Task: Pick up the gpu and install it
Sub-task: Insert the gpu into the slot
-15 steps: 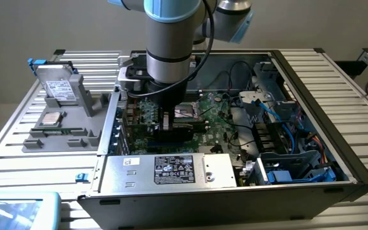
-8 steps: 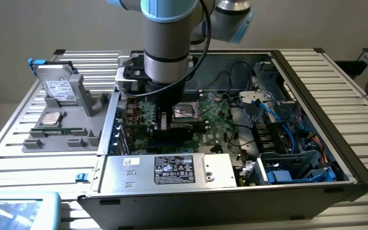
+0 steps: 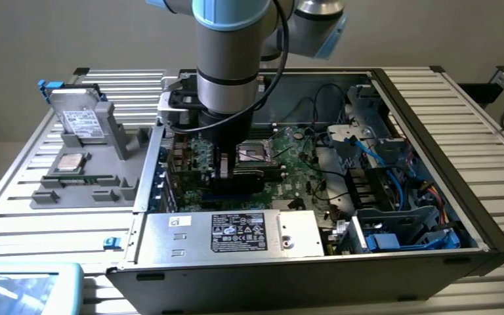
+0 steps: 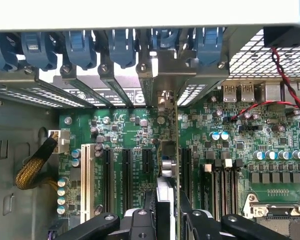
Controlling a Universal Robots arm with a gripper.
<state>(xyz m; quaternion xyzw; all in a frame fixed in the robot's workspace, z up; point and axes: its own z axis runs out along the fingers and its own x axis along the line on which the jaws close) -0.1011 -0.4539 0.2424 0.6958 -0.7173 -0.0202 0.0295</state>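
Wrist view: fingers point(image 4: 140, 222) clamped on both faces of the gpu point(image 4: 166, 172), held on edge over the motherboard point(image 4: 125, 135) expansion slots. Exterior view: black-labelled power supply point(image 3: 234, 233) beside the motherboard, print too small to read.

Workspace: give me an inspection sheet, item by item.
Surface: slatted metal table with an open PC case on it.
Job's things: gpu edge-on, in line with the motherboard slots; seating cannot be told.
Clutter: grey tray at the exterior view's left, holding a drive and a chip.
Hand: hand shut on the gpu, inside the PC case.
Cables: blue cables and red-black wires in the PC case, apart from the gpu.
Surroundings: blue-framed object at the exterior view's lower left.
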